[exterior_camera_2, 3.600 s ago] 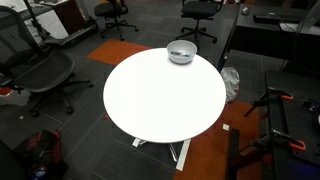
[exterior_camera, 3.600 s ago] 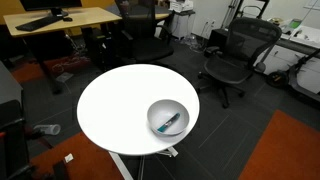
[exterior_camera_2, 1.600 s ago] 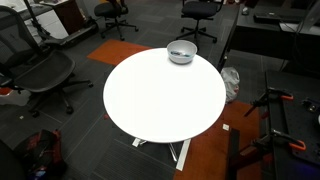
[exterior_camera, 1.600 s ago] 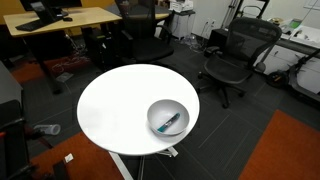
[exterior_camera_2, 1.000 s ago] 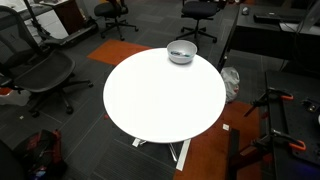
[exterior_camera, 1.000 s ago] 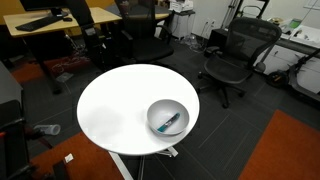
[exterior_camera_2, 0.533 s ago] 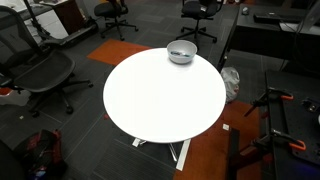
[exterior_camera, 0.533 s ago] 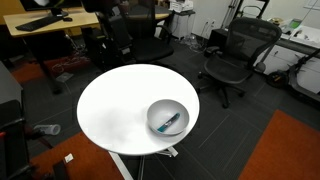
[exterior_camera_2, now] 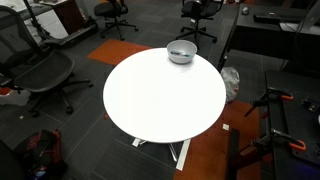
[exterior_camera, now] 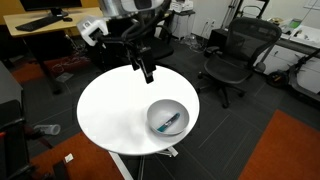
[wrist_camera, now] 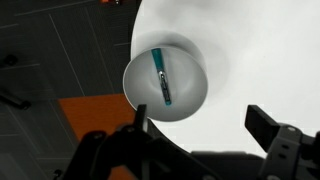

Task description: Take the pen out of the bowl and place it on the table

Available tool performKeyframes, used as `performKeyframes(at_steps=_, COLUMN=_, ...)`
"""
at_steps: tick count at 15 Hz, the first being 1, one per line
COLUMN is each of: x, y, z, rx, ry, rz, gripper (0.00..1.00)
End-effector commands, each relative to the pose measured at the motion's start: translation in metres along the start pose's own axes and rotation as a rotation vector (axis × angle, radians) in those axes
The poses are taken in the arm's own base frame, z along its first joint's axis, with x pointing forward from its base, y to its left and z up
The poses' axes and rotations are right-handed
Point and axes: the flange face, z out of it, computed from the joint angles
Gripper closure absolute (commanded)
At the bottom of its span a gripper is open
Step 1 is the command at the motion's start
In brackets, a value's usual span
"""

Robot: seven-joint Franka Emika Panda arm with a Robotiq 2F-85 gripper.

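We find the tool (exterior_camera: 147, 72) released, jaws spread, holding nothing. The pen (wrist_camera: 162, 77) lies in the bowl (wrist_camera: 137, 95) below and ahead of it. Grasp, lift and placement on the surface (exterior_camera: 105, 110) all remain.

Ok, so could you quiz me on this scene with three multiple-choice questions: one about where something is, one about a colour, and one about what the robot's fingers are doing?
1. The pen on this table lies:
A) inside the bowl
B) beside the bowl
C) on the floor

2. The pen's body is:
A) red
B) yellow
C) teal-blue

3. The fingers are:
A) shut on the pen
B) spread open, holding nothing
C) shut on the bowl's rim

Answers:
1 A, since the wrist view shows the pen lying across the bowl's inside.
2 C, since its body shows teal-blue against the grey bowl.
3 B, since the fingers stand wide apart with nothing between them.
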Motion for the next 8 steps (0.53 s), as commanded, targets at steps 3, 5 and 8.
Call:
performKeyframes(at_steps=3, x=0.032, y=0.018, z=0.035, rx=-0.011, ry=0.013, rz=-0.002, gripper=0.00)
performKeyframes(at_steps=5, x=0.039, y=0.021, z=0.049, rx=-0.010, ry=0.007, rz=-0.003, gripper=0.00)
performKeyframes(at_steps=8, x=0.044, y=0.023, z=0.072, rx=0.005, ry=-0.016, rz=-0.008, gripper=0.00)
